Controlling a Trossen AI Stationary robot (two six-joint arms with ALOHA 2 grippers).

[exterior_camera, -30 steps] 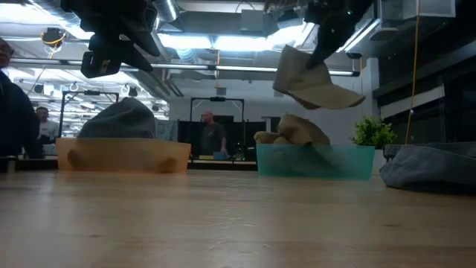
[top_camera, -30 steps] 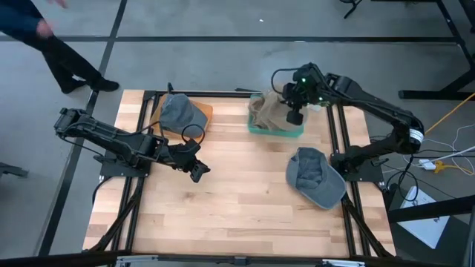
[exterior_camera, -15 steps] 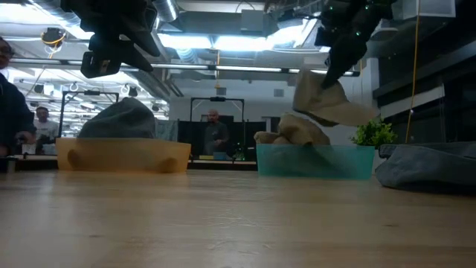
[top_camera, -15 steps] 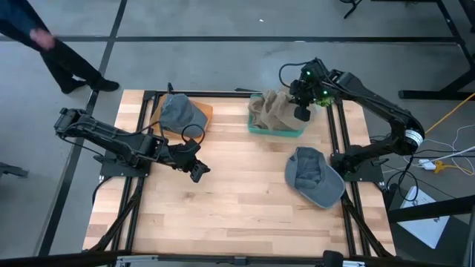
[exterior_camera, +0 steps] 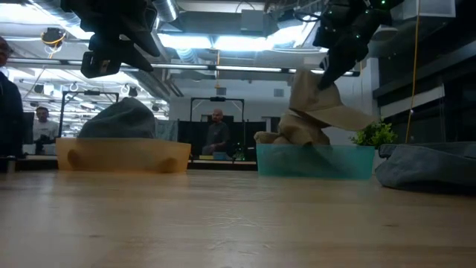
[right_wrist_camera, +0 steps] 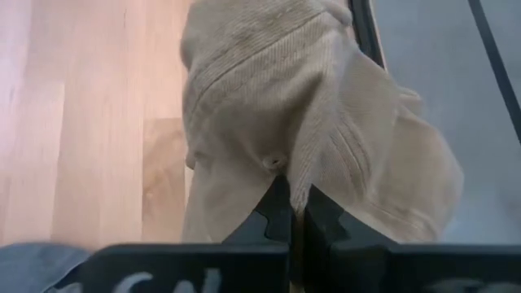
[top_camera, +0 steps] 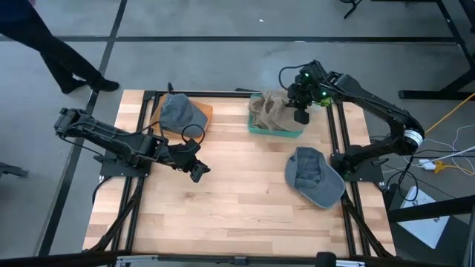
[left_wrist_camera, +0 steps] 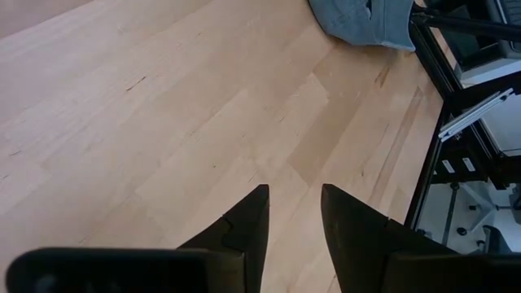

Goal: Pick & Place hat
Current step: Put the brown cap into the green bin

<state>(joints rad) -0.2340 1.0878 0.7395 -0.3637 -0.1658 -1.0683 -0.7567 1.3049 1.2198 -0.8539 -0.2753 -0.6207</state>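
The right gripper [top_camera: 300, 113] was pressed closed on a tan corduroy hat [right_wrist_camera: 309, 138], and in the right wrist view its fingertips were plainly visible against the fabric. The high view showed this hat only partly, under the arm, above the teal plastic bin [top_camera: 276, 129] at the far edge of the light wooden table [top_camera: 230, 208]. The low view showed more: the hat hung with its lower part touching another tan hat [exterior_camera: 286, 132] that lay inside the bin. The left gripper [top_camera: 197, 170] hovered over the bare middle-left of the table, its fingers a little apart and holding nothing. A grey hat [top_camera: 315, 176] lay near the right edge, partly cut off in the left wrist view. Another grey hat [top_camera: 180, 113] sat in an orange bin [exterior_camera: 123, 156] at the far left; from above the bin was mostly covered.
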